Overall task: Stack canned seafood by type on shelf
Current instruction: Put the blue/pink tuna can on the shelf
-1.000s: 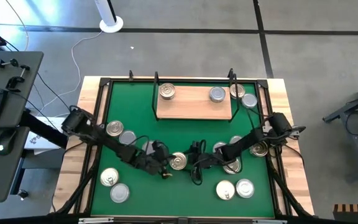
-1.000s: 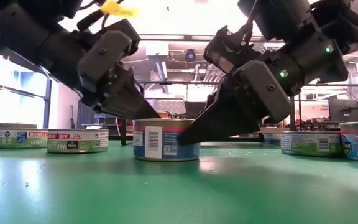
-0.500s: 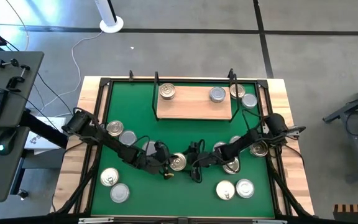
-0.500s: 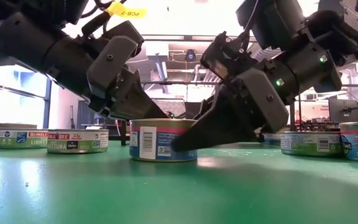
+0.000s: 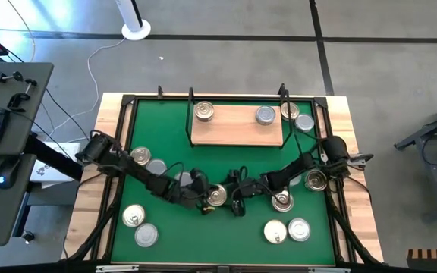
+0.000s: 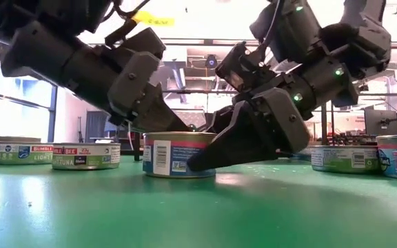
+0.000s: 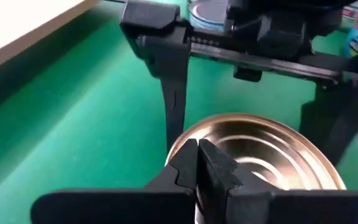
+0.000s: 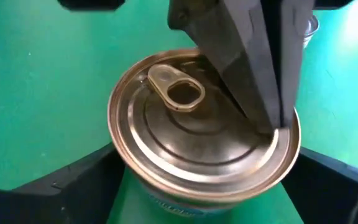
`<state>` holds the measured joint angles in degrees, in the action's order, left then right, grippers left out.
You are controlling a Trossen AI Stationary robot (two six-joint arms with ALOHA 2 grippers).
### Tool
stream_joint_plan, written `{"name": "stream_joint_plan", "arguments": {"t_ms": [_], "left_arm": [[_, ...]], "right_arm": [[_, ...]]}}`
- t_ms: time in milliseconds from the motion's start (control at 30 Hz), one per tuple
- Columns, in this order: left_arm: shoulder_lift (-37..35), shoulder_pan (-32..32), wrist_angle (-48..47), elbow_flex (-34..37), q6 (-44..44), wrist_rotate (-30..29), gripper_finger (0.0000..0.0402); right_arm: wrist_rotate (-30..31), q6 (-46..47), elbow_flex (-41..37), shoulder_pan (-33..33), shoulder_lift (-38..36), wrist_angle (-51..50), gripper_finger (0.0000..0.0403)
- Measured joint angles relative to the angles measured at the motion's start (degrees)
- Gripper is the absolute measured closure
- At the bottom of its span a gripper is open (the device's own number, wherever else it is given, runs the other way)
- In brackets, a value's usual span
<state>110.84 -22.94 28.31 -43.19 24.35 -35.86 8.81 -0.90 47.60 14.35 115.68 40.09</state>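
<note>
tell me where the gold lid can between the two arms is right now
In the high view the gold lid can sits on the green mat, front centre, between both end effectors.

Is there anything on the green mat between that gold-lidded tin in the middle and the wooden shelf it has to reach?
Nothing visible stands in the way. The gold-lidded round tin sits mid-mat between the shut left end effector and the open right end effector. The green mat up to the tan wooden shelf is bare; the other tins lie off to the sides.

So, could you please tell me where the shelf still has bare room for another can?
The shelf is bare between the gold-lidded can at its left end and the silver-lidded can near its right end. It's crowded just past its right end, where two cans sit.
</note>
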Motion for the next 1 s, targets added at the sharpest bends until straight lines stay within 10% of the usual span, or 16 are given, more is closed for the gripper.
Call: {"name": "stream_joint_plan", "arguments": {"t_ms": [1000], "left_arm": [[-1.5, -0.8, 4.8, 0.2, -6.5, 1.7, 0.0401]], "right_arm": [[4.0, 9.2, 0.6, 0.5, 0.8, 0.4, 0.0041]]}}
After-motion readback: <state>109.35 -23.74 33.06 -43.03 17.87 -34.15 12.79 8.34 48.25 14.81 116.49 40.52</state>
